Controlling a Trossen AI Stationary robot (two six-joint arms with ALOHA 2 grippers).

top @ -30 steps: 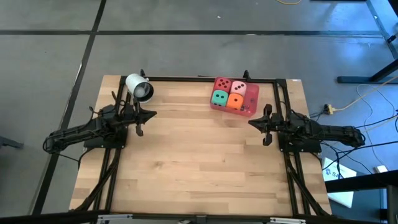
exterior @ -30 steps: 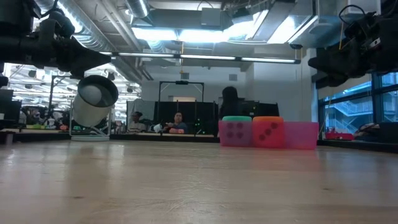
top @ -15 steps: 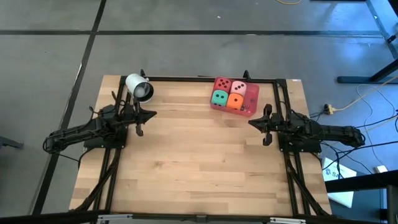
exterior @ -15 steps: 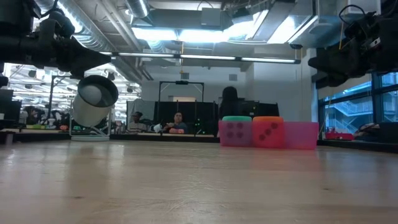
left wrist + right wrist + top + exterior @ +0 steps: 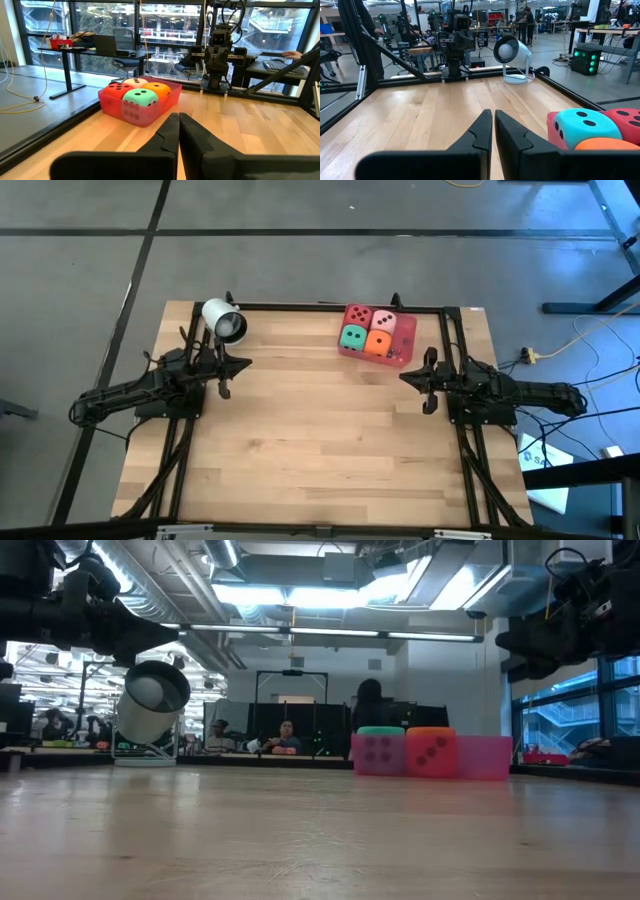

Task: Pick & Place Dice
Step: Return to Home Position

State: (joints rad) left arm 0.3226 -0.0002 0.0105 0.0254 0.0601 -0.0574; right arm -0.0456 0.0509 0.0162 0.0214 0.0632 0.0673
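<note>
While both arms hang at the table's sides, neither one holds a die. L gripper [image 5: 179, 116] is over the left edge of the wooden table [image 5: 300, 440], raised above the surface. Its fingers are pressed together w/ only a hairline gap and nothing between them. It points across the table toward the other arm. R gripper [image 5: 493, 113] is over the right edge, also raised, w/ fingers likewise together and empty, pointing toward the left arm.

All 4 dice sit inside the red tray [image 5: 405, 352]. The tray stands at the far side of the table, right of centre, near the R gripper but apart from it. The dice sit in its left part as two rows of two, touching each other: red die [image 5: 358, 315] and pink die [image 5: 385, 321] in the far row, green die [image 5: 352, 336] and orange die [image 5: 378, 343] in the near row. Their tops stand higher than the tray wall.

White cylinder [image 5: 222, 320] sits tilted on a small base near the far left corner, just beyond the L gripper, w/ its open end toward the table.
</note>
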